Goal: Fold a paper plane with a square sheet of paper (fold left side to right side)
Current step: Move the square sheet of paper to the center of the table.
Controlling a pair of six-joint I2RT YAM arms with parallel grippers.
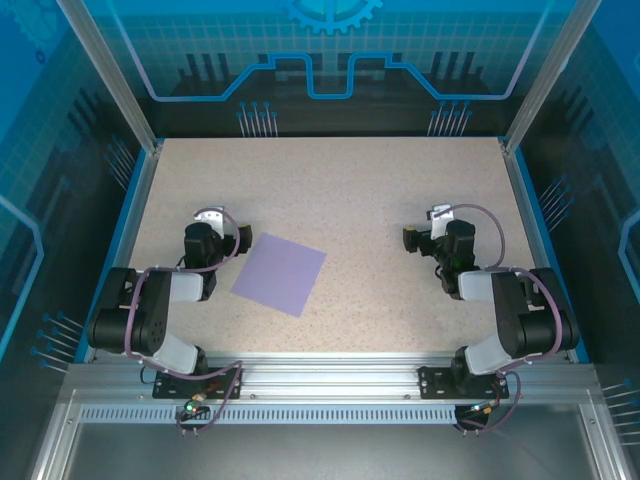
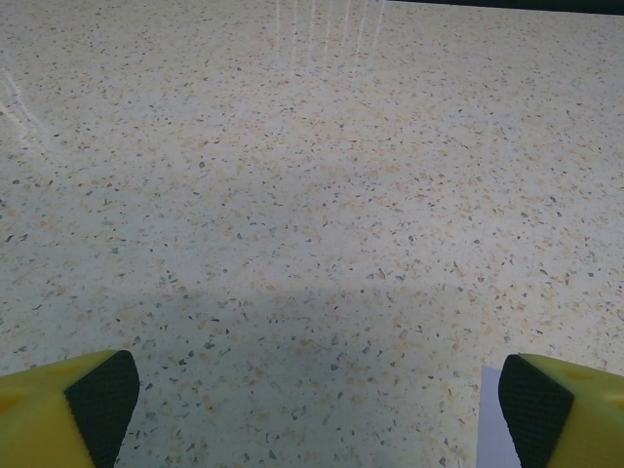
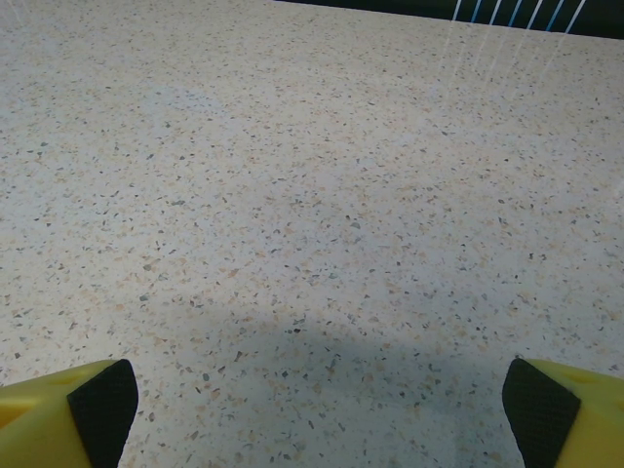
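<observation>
The square sheet of paper (image 1: pixel 279 273) lies flat and unfolded on the speckled table, a little left of centre, turned slightly off square. My left gripper (image 1: pixel 207 219) sits just left of it, open, with nothing between its yellow fingers (image 2: pixel 58 408). A sliver of the lavender sheet (image 2: pixel 490 429) shows beside the right finger in the left wrist view. My right gripper (image 1: pixel 437 216) hovers above the right half of the table, well away from the paper, open over bare tabletop, its fingers (image 3: pixel 63 411) wide apart. The paper plane is not in view.
The speckled table (image 1: pixel 350 190) is bounded by blue side rails and dark panels at left, right and back. An aluminium frame (image 1: pixel 330 375) carrying both arm bases runs along the near edge.
</observation>
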